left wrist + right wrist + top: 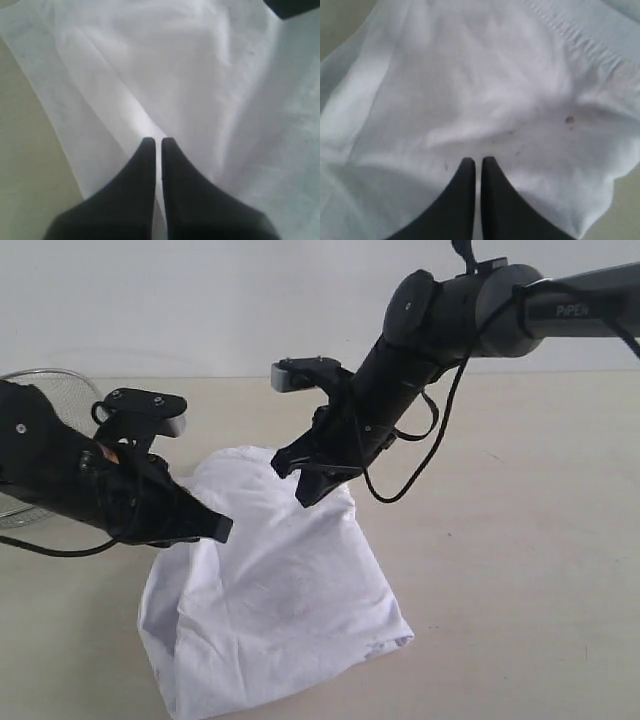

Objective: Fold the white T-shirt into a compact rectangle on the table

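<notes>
Exterior view: I have 2 arms over the white T-shirt (280,590), which lies bunched and partly folded on the table (520,540), near its front edge. The left arm comes in low from the left, pitched down toward the right, and the left gripper (218,528) sits at the shirt's left border with its jaws together. The right arm reaches in from the upper right and slopes down to the left. The right gripper (308,492) points down at the shirt's far part, also closed. The shirt's right and near edges lie flat on the table, with wide bare table to the right of them. On the left, a wire basket (50,390) stands behind my left arm, so that side is tighter.

Left wrist view: the left gripper (157,142) has its 2 fingers nearly touching, with only a thin sliver of white between them. I cannot tell whether cloth is pinched there. The shirt (190,75) fills most of the view, and one long edge runs diagonally against bare table (25,150).

Right wrist view: the right gripper (478,161) is closed the same way, right over wrinkled shirt fabric (495,90). A stitched hem (570,35) crosses one corner, and a few dark specks (569,120) show. Table (340,15) shows at 2 corners.
</notes>
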Robot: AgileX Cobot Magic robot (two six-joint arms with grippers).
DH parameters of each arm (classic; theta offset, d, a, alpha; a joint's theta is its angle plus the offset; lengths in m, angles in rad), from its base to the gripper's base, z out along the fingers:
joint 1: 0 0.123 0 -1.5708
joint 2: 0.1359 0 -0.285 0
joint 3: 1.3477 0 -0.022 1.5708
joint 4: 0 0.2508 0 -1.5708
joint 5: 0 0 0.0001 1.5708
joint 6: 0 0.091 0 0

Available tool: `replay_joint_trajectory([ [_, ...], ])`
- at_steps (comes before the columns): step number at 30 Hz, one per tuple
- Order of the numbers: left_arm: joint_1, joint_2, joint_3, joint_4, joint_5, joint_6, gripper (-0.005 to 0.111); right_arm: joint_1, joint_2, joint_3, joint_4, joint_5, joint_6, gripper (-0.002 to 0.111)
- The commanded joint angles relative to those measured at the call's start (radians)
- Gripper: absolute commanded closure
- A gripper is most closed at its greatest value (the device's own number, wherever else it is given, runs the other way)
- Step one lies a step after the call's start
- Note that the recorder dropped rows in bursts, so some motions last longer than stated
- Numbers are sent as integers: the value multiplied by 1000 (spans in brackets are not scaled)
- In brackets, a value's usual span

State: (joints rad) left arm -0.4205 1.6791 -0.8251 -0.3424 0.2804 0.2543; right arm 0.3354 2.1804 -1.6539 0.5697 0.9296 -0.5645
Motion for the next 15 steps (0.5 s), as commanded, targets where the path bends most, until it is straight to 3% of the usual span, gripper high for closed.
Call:
replay_joint_trajectory([
  [1, -7, 156, -108, -17, 0, 46, 102, 8, 66, 3, -45, 15, 32, 109],
  [7, -7, 334, -259, 2, 80, 54, 102, 10, 123, 22, -158, 13, 158, 109],
  [11, -7, 387, -270, 13, 91, 74, 102, 5, 123, 136, -231, -78, 241, 109],
  [15, -7, 387, -304, 11, 128, 116, 102, -62, 110, 299, -236, -170, 273, 109],
])
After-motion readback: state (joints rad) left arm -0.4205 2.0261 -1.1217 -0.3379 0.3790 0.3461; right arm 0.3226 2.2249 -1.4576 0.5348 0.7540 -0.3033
